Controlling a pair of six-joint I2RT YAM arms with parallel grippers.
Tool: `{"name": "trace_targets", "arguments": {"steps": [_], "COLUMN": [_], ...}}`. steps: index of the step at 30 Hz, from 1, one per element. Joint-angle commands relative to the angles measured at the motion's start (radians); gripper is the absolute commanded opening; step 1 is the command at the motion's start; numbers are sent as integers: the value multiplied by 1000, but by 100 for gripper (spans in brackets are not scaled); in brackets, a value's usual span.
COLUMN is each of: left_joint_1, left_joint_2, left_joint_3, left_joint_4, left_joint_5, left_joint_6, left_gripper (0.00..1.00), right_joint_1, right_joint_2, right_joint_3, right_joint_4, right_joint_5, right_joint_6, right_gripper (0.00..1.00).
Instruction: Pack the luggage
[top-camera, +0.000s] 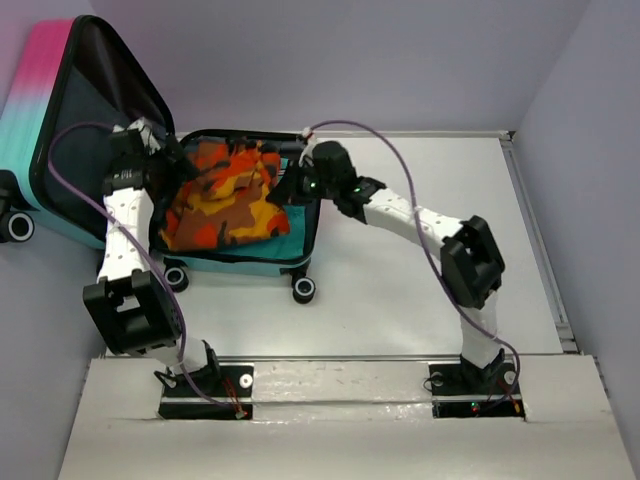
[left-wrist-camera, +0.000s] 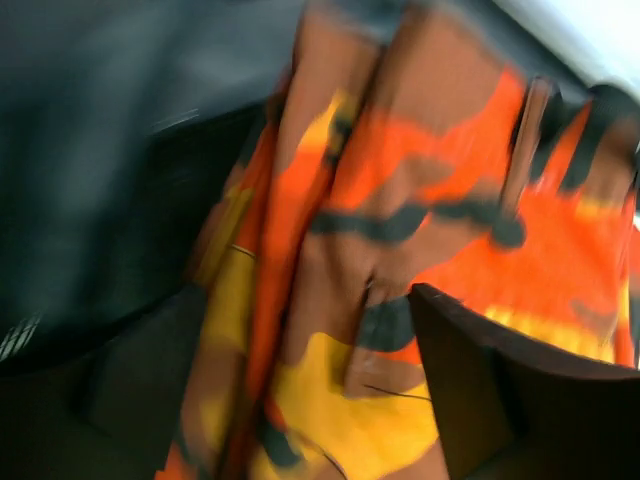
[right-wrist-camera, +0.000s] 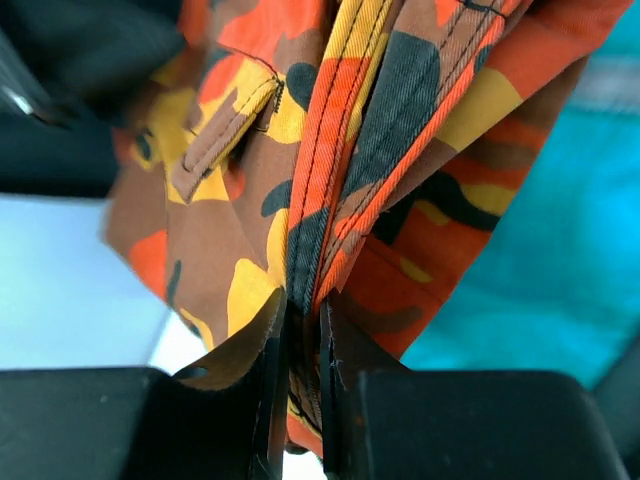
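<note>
Standing open at the table's left end, the small hard-shell suitcase (top-camera: 35, 110) has a smooth pink-to-teal shell. Its dark fabric-lined lid leans up at far left and its base lies flat beside it. Three black wheels (top-camera: 303, 290) visible. One crumpled camouflage cloth garment (top-camera: 225, 195), orange, yellow, brown and black with stitched seams, fills the base. Left gripper (top-camera: 180, 165) sits at the garment's left edge; the wrist view is blurred, but the fingers look spread with cloth showing between them, not pinched. Right gripper (right-wrist-camera: 300, 325) at the garment's right edge, black fingers pressed together on a folded seam. Two white arms with black joints, each trailing a thin purple cable. Matte white tabletop (top-camera: 400, 300), plain pale lavender walls (top-camera: 400, 60).
</note>
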Motion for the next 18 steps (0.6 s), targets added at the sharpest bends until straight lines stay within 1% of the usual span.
{"name": "trace_targets", "arguments": {"steps": [1,2,3,4,5,6,7,8,9,12,13,15,16,17,18], "left_joint_1": [45,44,41,38,29,25,18,7,-17,-76,-94,-135,-145,-143,-143], "left_joint_2": [-100,-113,-126,-152,-164,-190,-204,-216,-232,-308,-357,-409,-452,-469,-501], "left_joint_3": [-167,-174,-161,-115,-89,-63,-23,-12,-4,-56,-81,-198,-298,-346,-395], "left_joint_4": [152,168,168,166,151,145,140,139,134,154,154,157,157,159,157], "left_joint_5": [-294,-277,-276,-283,-295,-294,-288,-280,-273,-265,-253,-281,-298,-280,-253], "left_joint_6": [-33,-48,-54,-56,-59,-61,-62,-64,-61,-47,-36,-16,-24,-21,-10], "left_gripper": [99,99,99,99,99,99,99,99,99,99,99,99,99,99,99], "right_joint_1": [40,40,40,40,40,40,40,40,40,40,40,40,40,40,40], "right_joint_2": [92,126,135,141,146,149,150,149,132,73,57,31,13,0,-26], "right_joint_3": [85,98,104,107,122,134,150,164,177,177,174,161,142,127,110], "right_joint_4": [-95,-113,-124,-134,-157,-171,-190,-203,-219,-242,-248,-256,-257,-257,-256], "right_joint_5": [18,4,4,30,38,47,62,61,57,98,128,152,159,162,168], "right_joint_6": [-23,-40,-49,-63,-92,-107,-118,-138,-147,-199,-212,-233,-238,-242,-245], "right_gripper": [19,41,52,62,76,82,85,88,93,94,94,90,88,86,79]}}
